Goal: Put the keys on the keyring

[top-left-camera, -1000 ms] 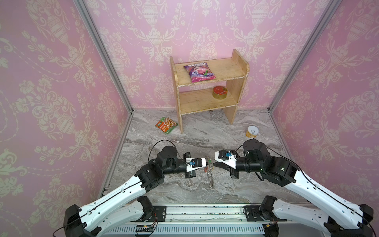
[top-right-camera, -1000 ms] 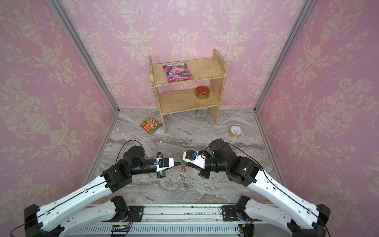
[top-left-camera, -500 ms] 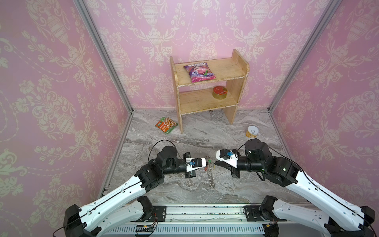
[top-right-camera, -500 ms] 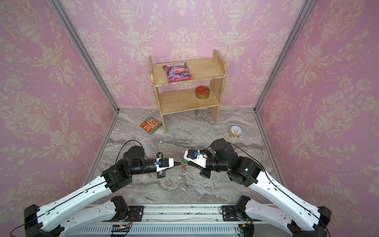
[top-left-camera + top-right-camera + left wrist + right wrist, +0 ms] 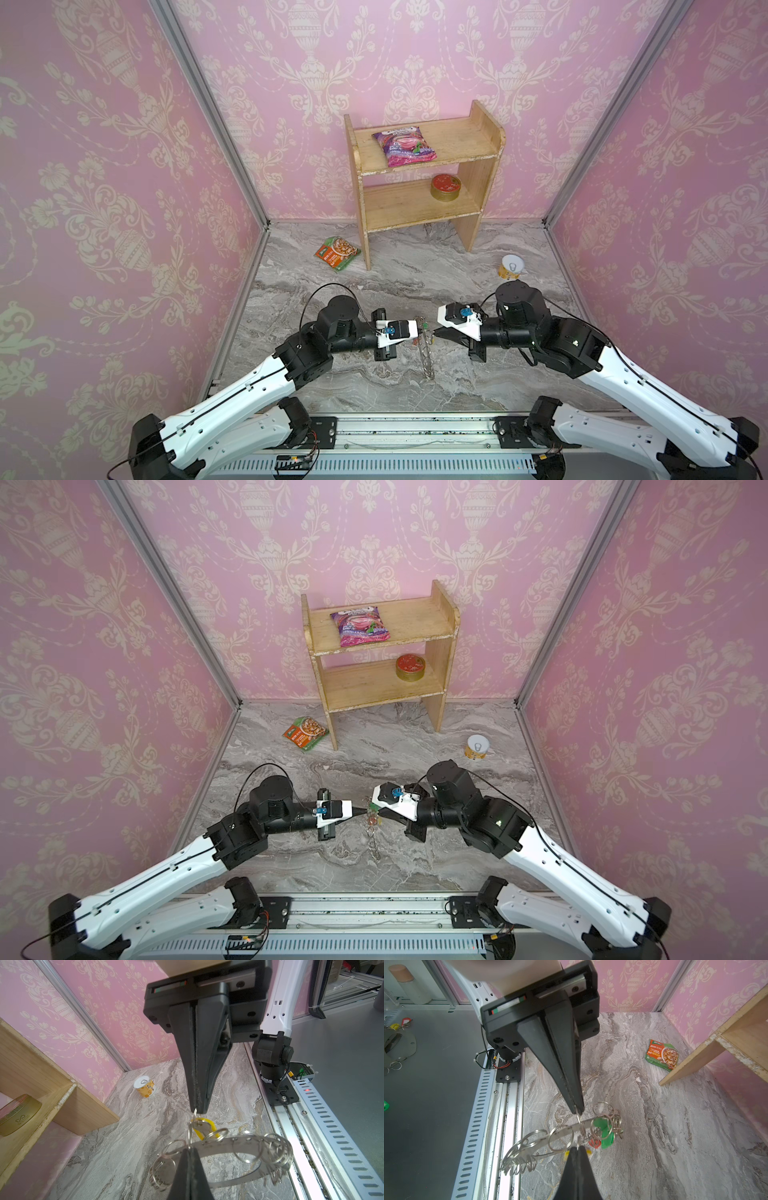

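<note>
Keyring is hanging from the fully closed left tool, right tool is clamping the yellow key; tugging apart could pop either grip loose imo.

orange-green packet: Chinese title, seemingly 酸辣汤料, circled 5 | gold tin: infinity-shaped sign, small line beneath unreadable

**Both grippers clamped, tip to tip**

In both top views the left arm reaches in from lower left and the right arm from lower right. The left gripper and right gripper nearly meet at lower centre, the left holding the keyring and the right the yellow key.
</note>
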